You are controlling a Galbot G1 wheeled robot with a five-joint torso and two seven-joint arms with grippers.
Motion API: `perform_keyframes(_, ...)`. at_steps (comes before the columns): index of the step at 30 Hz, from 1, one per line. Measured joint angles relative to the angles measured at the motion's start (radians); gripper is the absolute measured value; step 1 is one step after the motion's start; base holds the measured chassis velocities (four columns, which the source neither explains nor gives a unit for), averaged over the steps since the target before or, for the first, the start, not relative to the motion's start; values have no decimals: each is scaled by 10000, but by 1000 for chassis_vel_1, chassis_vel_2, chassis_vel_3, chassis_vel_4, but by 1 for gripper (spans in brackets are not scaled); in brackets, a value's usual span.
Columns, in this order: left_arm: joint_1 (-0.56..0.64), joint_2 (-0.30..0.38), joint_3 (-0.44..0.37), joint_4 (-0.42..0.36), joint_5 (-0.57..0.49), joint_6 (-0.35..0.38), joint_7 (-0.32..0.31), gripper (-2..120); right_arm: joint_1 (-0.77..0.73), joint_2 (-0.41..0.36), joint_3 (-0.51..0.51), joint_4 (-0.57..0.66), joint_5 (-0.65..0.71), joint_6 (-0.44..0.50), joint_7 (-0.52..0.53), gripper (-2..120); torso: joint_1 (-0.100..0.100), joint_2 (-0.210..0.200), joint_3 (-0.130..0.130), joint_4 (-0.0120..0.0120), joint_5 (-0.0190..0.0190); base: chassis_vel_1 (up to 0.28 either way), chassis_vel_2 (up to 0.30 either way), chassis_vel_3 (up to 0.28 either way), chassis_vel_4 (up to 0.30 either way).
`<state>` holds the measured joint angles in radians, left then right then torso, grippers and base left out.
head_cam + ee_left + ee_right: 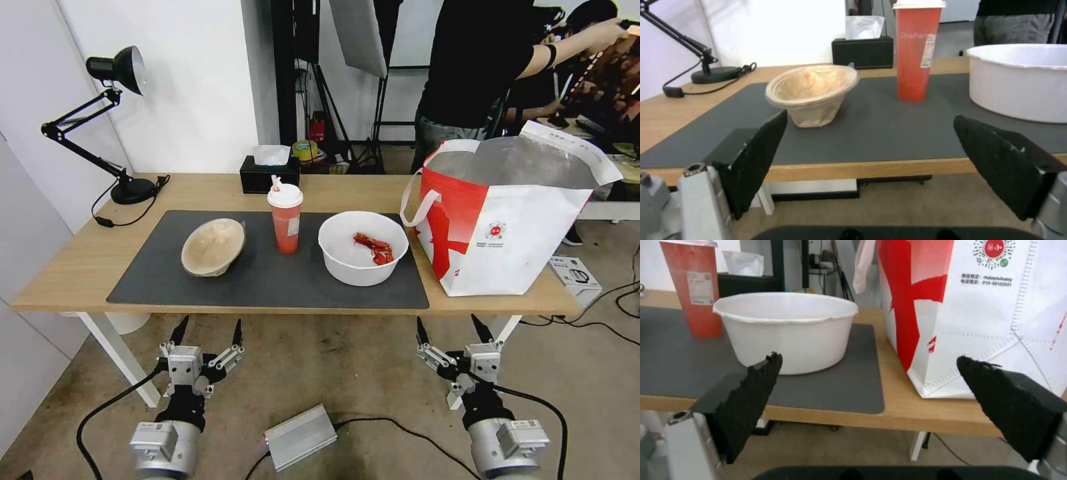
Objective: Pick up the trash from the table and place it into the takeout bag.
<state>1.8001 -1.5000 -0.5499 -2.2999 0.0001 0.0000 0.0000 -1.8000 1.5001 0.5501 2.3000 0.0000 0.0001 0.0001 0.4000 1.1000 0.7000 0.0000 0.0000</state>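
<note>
Three pieces of trash stand on the dark grey mat [267, 280] of the table [80, 267]: a tan pulp bowl [212, 247] [811, 93] upright at the left, a red drink cup [285, 220] [916, 50] [693, 290] with white lid and straw in the middle, and a white plastic bowl [363, 248] [1022, 80] [786, 330] holding red scraps. The red-and-white takeout bag [507, 213] [978, 306] stands open on the table's right end. My left gripper [208, 329] [871, 133] and right gripper [451, 327] [869, 373] hang open and empty in front of the table's front edge.
A black desk lamp [100, 127] stands at the table's back left and a black tissue box [269, 172] at the back middle. On the floor between my arms lies a silver box [300, 437] with cables. A person stands behind the bag.
</note>
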Motion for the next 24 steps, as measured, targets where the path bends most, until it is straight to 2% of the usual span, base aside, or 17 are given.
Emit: perform_keyframes(24,-1,0,0,0,0,0,0,100,13,-14,2,0,15,-35,6,100,0,0,0,0,0,0,0,0,0)
